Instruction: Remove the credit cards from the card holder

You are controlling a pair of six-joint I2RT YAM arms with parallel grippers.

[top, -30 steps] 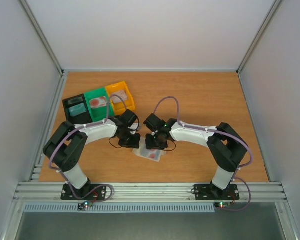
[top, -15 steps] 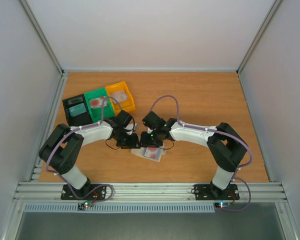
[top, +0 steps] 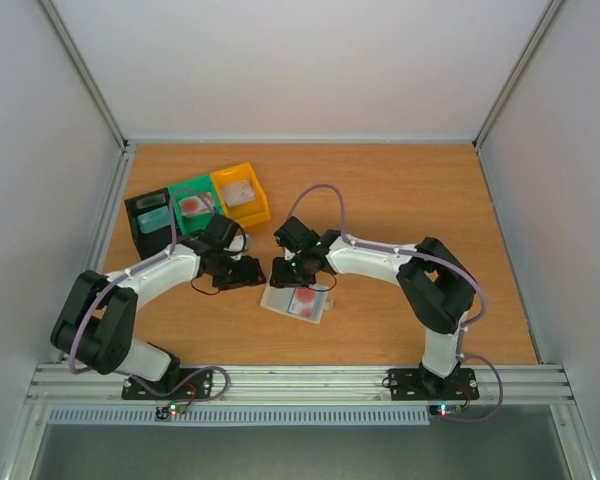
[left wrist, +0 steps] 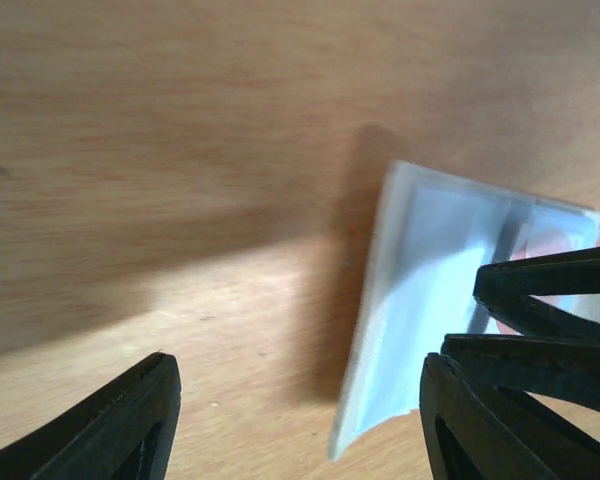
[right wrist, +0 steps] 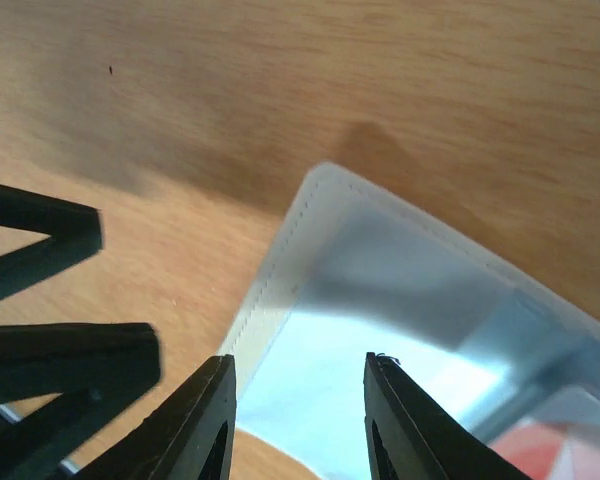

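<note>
Here, the left gripper (left wrist: 298, 368) is held wide open, empty, beside the card holder (top: 292, 303). The right gripper (right wrist: 298, 365) is held part-open above it, coloured bins (top: 193, 208) beyond

The left arm (top: 165, 268) and right arm (top: 375, 262) were built of white links and black joints, trailed by lilac cables (top: 323, 187), bolted on black plates (top: 205, 383) at 7 and 5 o'clock.
</note>
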